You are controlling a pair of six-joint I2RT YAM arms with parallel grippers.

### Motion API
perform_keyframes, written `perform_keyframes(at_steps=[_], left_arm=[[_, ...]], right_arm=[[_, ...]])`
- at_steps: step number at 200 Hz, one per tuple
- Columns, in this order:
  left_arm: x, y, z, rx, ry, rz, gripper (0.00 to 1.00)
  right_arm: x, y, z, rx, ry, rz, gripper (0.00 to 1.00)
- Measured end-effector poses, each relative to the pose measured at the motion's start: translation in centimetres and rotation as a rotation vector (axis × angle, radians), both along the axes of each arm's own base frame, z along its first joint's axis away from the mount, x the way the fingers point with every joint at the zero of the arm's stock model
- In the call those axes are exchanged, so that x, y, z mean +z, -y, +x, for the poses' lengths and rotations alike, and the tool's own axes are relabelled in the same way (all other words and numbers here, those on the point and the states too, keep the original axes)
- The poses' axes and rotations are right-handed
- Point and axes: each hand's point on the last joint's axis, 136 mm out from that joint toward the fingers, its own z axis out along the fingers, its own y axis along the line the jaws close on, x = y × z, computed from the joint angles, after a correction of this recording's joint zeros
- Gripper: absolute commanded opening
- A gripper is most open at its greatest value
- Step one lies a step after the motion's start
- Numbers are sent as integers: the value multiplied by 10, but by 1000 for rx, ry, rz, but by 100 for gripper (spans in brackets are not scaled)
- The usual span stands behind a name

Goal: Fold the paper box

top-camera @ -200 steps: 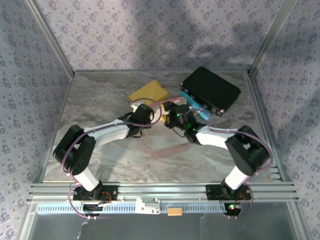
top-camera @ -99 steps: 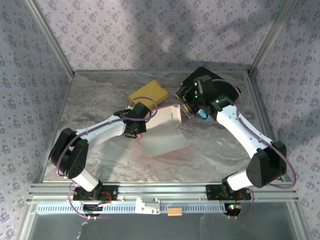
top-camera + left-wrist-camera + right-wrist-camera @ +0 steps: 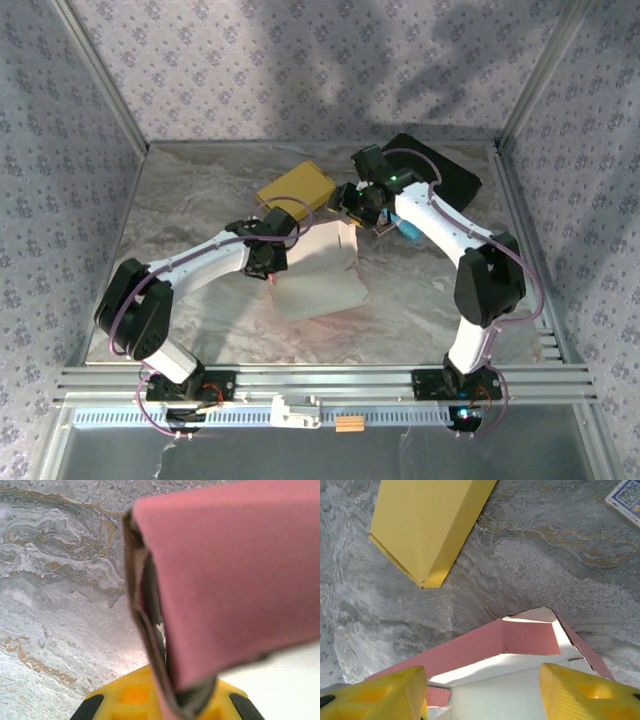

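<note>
The paper box (image 3: 322,272), pink outside and white inside, lies partly opened in the middle of the table. My left gripper (image 3: 268,252) is shut on its left edge; in the left wrist view a pink flap (image 3: 225,575) runs down into the closed jaws of the left gripper (image 3: 172,700). My right gripper (image 3: 350,205) hovers over the box's far edge. In the right wrist view the right gripper (image 3: 482,682) is open, its yellow fingers (image 3: 380,692) spread above the pink wall (image 3: 520,640) and the white panel of the paper box (image 3: 510,690), touching nothing.
A flat yellow box (image 3: 297,186) (image 3: 427,525) lies just behind the paper box. A black case (image 3: 452,178) sits at the back right, with a blue item (image 3: 408,229) in front of it. A printed card (image 3: 625,495) lies nearby. Metal frame posts border the table.
The right arm swung away from the table's middle toward the back right, then came over the box's far edge. The box rose from flat into a partly opened shape. The left gripper kept its hold.
</note>
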Motion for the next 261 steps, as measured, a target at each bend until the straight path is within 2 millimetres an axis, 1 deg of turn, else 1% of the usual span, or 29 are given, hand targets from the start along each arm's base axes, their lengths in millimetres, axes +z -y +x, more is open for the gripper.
perform_keyframes(at_steps=[41, 73, 116, 136, 177, 199, 216, 231, 245, 261], left_arm=[[0, 0, 0, 0, 1, -1, 0], [1, 0, 0, -3, 1, 0, 0], [1, 0, 0, -5, 1, 1, 0], [1, 0, 0, -6, 1, 2, 0], [1, 0, 0, -7, 1, 2, 0], [1, 0, 1, -10, 1, 3, 0], [1, 1, 4, -19, -5, -23, 0], [5, 2, 12, -29, 9, -87, 0], [12, -1, 19, -36, 29, -158, 0], [23, -6, 27, -53, 51, -228, 0]], right_arm=[[-9, -2, -2, 39, -10, -20, 61], [-18, -5, -3, 64, -17, -36, 62], [-31, -13, -1, 108, -28, -52, 62], [-31, -18, -5, 129, -37, -36, 62], [-25, -37, -13, 171, -39, 26, 61], [-22, -39, -14, 176, -42, 43, 62], [-16, -34, -12, 178, -24, 52, 62], [-2, -22, -14, 184, 21, 86, 61], [17, -2, -17, 173, 74, 127, 61], [48, 29, -16, 149, 167, 162, 60]])
